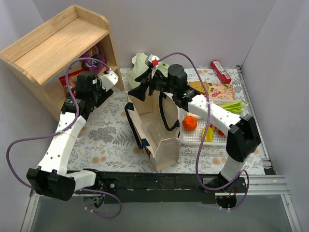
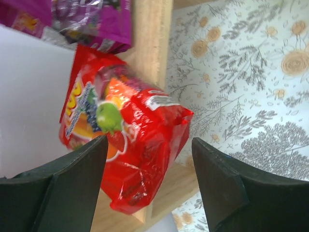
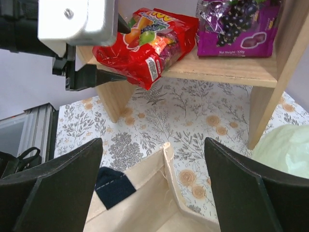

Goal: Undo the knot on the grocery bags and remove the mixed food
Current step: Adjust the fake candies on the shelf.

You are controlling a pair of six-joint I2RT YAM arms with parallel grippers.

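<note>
1. The beige canvas tote [image 1: 164, 145] stood upright, mouth open, at the middle of the floral-covered table [image 1: 106, 130]. One navy strap [image 1: 168, 116] hung down inside it.
2. Just to the right of the tote, the white slotted basket [image 1: 198, 140] held an orange round fruit [image 1: 189, 123], a yellow pepper [image 1: 208, 134] and red strawberries [image 1: 216, 128]. Celery stalks [image 1: 234, 106] lay at its far side.
3. The right gripper [image 3: 152, 154] hung over the far rim of the tote, fingers spread wide and holding nothing.
4. The pale green plastic bag [image 1: 141, 62] sat directly behind the tote, against the back wall. Its knot could not be made out.
5. On the far left, the wooden shelf unit [image 1: 58, 43] carried a red snack packet [image 2: 135, 135] and a purple snack packet [image 3: 236, 29] on its lower shelf.
6. The left gripper [image 2: 149, 145] was at that lower shelf, fingers apart on either side of the red snack packet, not pinching it.
</note>
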